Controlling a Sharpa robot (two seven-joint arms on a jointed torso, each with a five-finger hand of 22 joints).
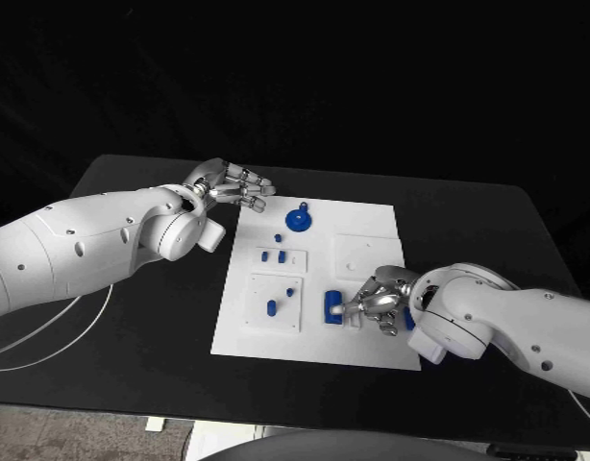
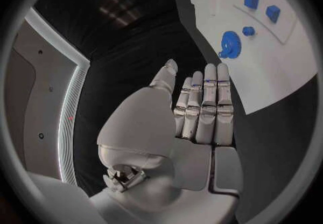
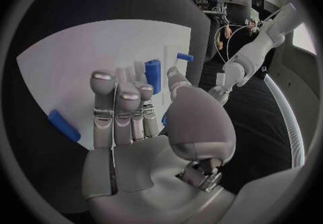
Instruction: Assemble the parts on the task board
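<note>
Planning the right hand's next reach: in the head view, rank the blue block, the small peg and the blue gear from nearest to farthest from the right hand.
1. Blue block, beside the right hand.
2. Small peg, board's left panel.
3. Blue gear, far end.

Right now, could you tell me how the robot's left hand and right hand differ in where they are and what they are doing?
The left hand hovers off the task board, beside its far corner; the right hand is over the board's near part. The left hand's fingers lie straight, holding nothing; the right hand's reach down beside a blue block. Both are silver.
</note>
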